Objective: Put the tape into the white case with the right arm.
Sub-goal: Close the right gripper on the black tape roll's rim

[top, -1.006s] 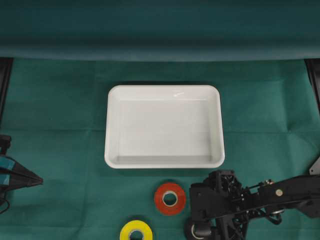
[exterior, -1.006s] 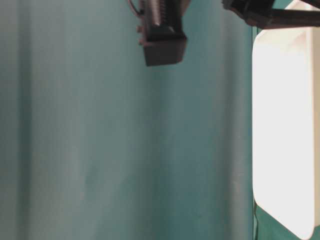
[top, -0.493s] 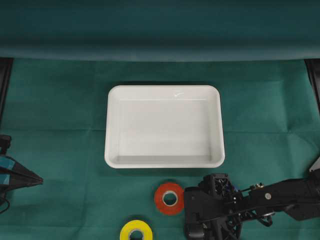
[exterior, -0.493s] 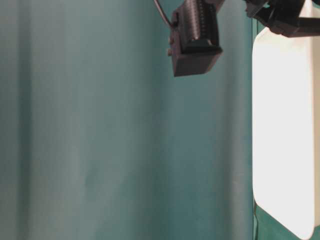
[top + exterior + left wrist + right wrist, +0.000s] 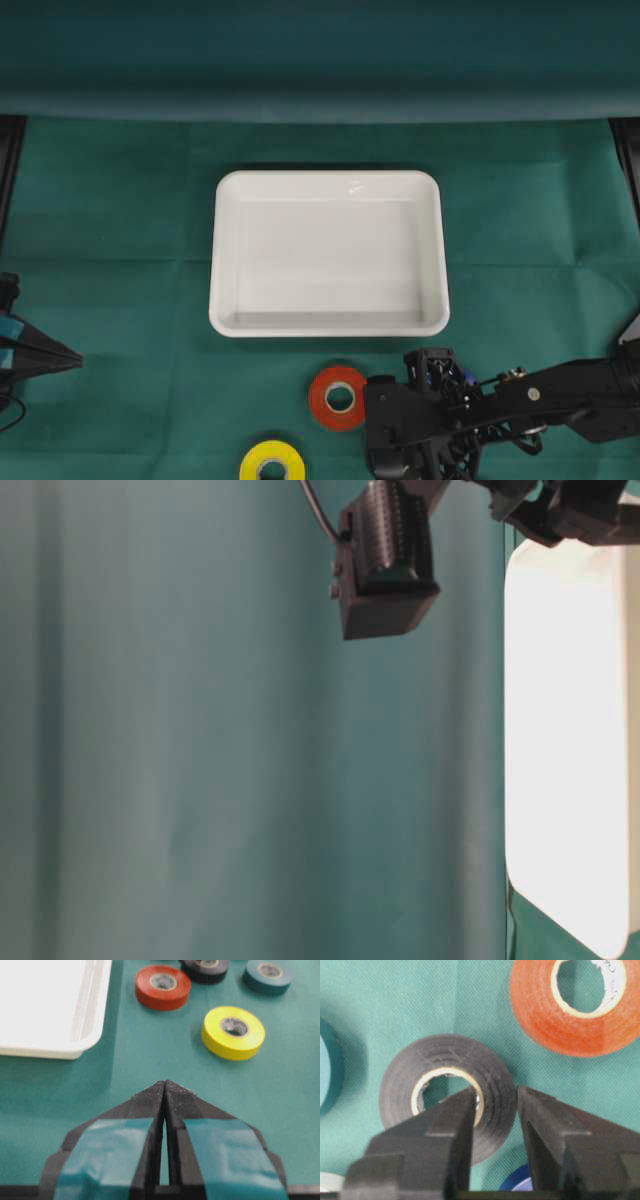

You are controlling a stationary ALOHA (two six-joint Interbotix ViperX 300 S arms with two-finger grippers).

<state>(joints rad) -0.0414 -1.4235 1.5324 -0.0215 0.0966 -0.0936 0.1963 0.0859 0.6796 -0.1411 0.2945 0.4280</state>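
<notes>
Nearest, in the right wrist view: right gripper (image 5: 495,1105) pinching the wall of a black tape roll (image 5: 447,1092), one finger inside the core, the other outside the rim; tips blurred. Around it, cut off: orange-red tape roll (image 5: 570,1005) at upper right, teal roll (image 5: 327,1067) at left edge, a blue sliver (image 5: 517,1182) at bottom. Overhead, right gripper hidden under its own wrist at lower right. Left gripper (image 5: 165,1091), teal-taped, pressed together, lower centre of its view. Beyond: yellow tape roll (image 5: 233,1032), then white case (image 5: 328,252) at upper left, rim overexposed in the table-level view.
</notes>
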